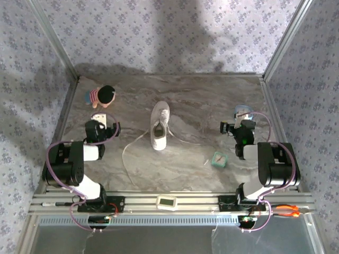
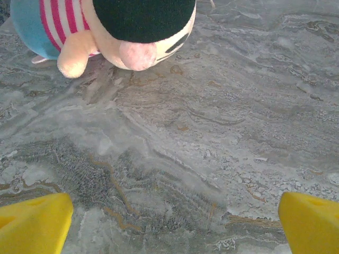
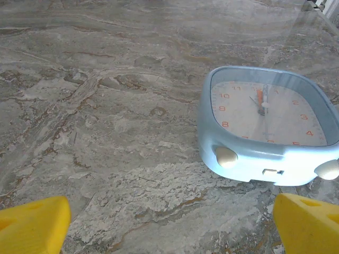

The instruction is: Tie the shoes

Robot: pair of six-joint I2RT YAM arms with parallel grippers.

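The shoe, a single white low-top sneaker (image 1: 159,126), lies in the middle of the marble table with its toe pointing away from the arms. One thin lace (image 1: 127,152) loops out to the left and toward the near edge. The other lace (image 1: 185,139) trails off to the right. Left of the shoe, my left gripper (image 1: 104,119) stands open; its yellow fingertips (image 2: 34,222) sit wide apart over bare marble. My right gripper (image 1: 241,120) is open to the right of the shoe, and its yellow fingertips (image 3: 32,225) hold nothing.
A small doll (image 1: 101,96) with black hair and a striped body lies just beyond the left gripper (image 2: 175,227), and its head (image 2: 137,21) is close ahead. A light blue clock (image 3: 270,127) lies face up just ahead of the right gripper (image 3: 172,227). A small teal object (image 1: 218,159) lies near the right arm.
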